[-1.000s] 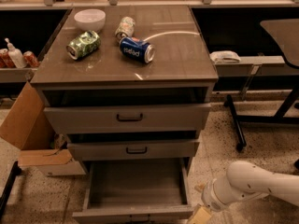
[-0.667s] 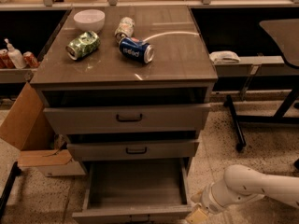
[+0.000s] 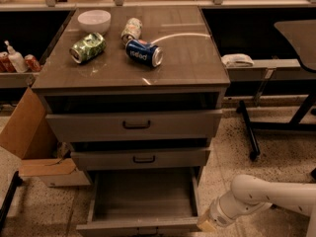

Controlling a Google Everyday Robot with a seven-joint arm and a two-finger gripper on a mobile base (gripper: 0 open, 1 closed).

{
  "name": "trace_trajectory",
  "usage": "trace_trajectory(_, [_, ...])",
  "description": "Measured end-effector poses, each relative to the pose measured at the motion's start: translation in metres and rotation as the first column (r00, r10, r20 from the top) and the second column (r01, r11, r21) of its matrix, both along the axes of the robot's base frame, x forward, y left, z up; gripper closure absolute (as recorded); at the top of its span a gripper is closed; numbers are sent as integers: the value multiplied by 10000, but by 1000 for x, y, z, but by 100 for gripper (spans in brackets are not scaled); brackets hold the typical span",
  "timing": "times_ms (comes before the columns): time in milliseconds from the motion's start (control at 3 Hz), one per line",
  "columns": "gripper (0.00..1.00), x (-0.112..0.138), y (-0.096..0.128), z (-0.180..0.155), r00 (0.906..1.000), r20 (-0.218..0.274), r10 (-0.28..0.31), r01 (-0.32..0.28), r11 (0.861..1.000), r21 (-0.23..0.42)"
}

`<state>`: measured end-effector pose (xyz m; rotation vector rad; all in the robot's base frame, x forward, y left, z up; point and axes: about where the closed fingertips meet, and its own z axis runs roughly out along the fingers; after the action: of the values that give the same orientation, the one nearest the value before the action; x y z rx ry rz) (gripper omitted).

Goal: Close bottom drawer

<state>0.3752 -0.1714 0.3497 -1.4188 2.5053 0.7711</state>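
The gripper (image 3: 206, 224) is seen low at the near right, just beside the right front corner of the bottom drawer (image 3: 143, 197). It is nearly closed and still closing. The drawer is pulled well out towards the near side, under the middle drawer (image 3: 140, 158), with its plain grey box exposed. It is judged to be rigid and fairly light, carried on slides, so no grasp should be needed. A flat push on the wide front is called for, best placed near the centre, since pressure at the right corner alone could skew it on its slides.
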Motion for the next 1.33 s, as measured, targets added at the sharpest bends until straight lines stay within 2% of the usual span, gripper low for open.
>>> trace_trajectory(333, [100, 0, -1, -21, 9997, 196, 164, -159, 9996, -244])
trace_trajectory(667, [100, 2, -9, -69, 9974, 619, 361, -321, 9973, -653])
trace_trajectory(1000, [100, -4, -14, -121, 9965, 718, 424, -365, 9960, -821])
trace_trajectory(1333, [100, -7, -12, -152, 9963, 672, 527, -464, 9947, -913])
